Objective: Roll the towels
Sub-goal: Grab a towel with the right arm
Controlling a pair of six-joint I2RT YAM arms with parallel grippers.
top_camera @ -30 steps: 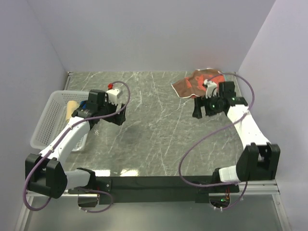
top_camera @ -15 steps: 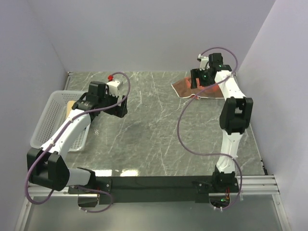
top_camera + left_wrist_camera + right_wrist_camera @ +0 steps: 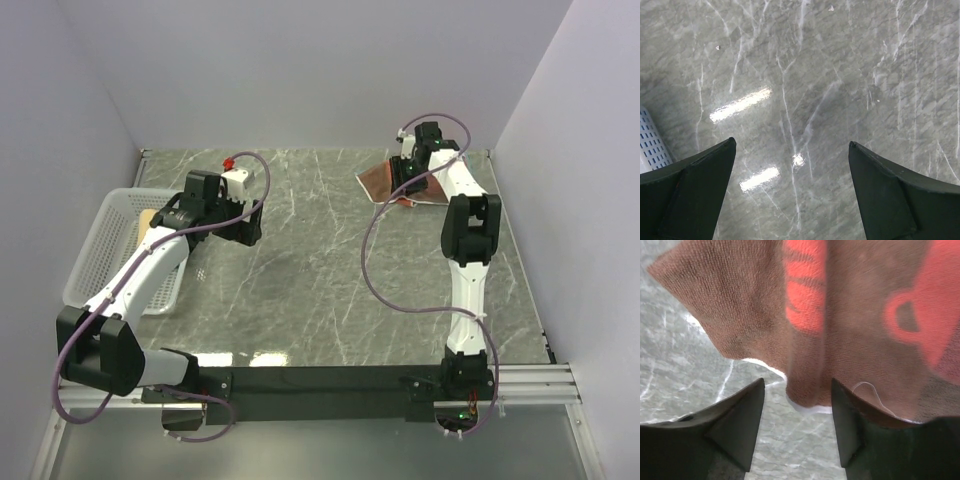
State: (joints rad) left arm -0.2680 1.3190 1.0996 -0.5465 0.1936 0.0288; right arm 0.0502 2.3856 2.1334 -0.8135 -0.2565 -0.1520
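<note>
1. The rust-orange towel [image 3: 379, 183] lies on the grey marbled table [image 3: 320, 270], toward 1 o'clock from the table's middle in the overhead view and near the back wall.
2. It lies mostly flat but rumpled. The wrist view shows brown pile with bright orange-red print and a thin white edge.
3. The right arm [image 3: 467, 250] stretches far forward from its base at the near edge, with its wrist over the towel.
4. The right gripper [image 3: 797, 384] points down at the towel's near edge. Its jaws are partly apart, neither wide nor pressed together.
5. A narrow fold of the towel's edge lies in the gap between the two fingers. The finger at 3 o'clock is right against the cloth. The finger at 9 o'clock has bare table showing between it and the fold, so nothing is pinched.
6. A white lattice basket [image 3: 92, 268] sits at 9 o'clock on the table, against the left wall.
7. A beige towel [image 3: 149, 219] lies inside the basket at its far end.
8. The left arm [image 3: 150, 270] reaches up past the basket's right side.
9. The left gripper [image 3: 792, 145] hovers over bare table just right of the basket, toward 10 o'clock from the middle. Its jaws are spread wide and have hold of nothing.
10. In the left wrist view a corner of the basket shows at 8 o'clock.
</note>
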